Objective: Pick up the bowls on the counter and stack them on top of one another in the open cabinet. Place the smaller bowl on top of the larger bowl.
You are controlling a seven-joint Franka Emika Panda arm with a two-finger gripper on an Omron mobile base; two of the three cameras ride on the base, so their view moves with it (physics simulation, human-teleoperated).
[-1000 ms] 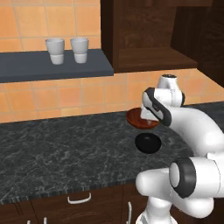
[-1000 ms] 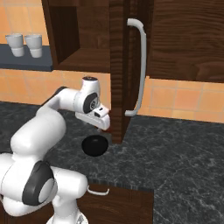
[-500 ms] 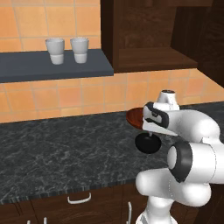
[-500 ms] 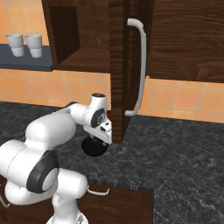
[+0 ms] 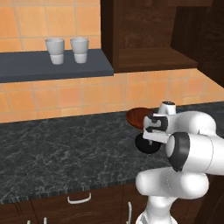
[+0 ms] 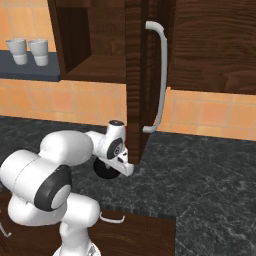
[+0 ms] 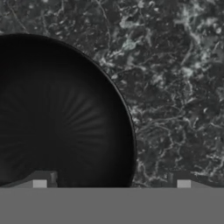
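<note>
The smaller bowl (image 5: 145,145), glossy black, sits on the dark marble counter (image 5: 65,153) directly under my hand. My gripper (image 5: 152,138) points straight down at it and is open. In the hand view the smaller bowl (image 7: 61,118) spreads over the left side. Its rim runs between my fingertips (image 7: 40,181), one over the bowl's inside, the other over bare counter (image 7: 175,65). Behind my hand lies the larger bowl (image 5: 137,116), reddish-brown, against the tiled wall. The open cabinet (image 5: 148,57) hangs above. From the right, my gripper (image 6: 120,168) hovers on the smaller bowl (image 6: 105,170).
Two white cups (image 5: 55,50) (image 5: 79,48) stand on a blue-grey wall shelf (image 5: 52,69) left of the cabinet. The cabinet's open door (image 6: 136,75) with its curved handle (image 6: 161,75) juts out just right of my hand. Drawer handles (image 5: 79,200) show below the counter edge.
My hand has dropped from above the bowls down onto the black bowl and swung to point straight down. The jaws have stayed open. Neither bowl has moved.
</note>
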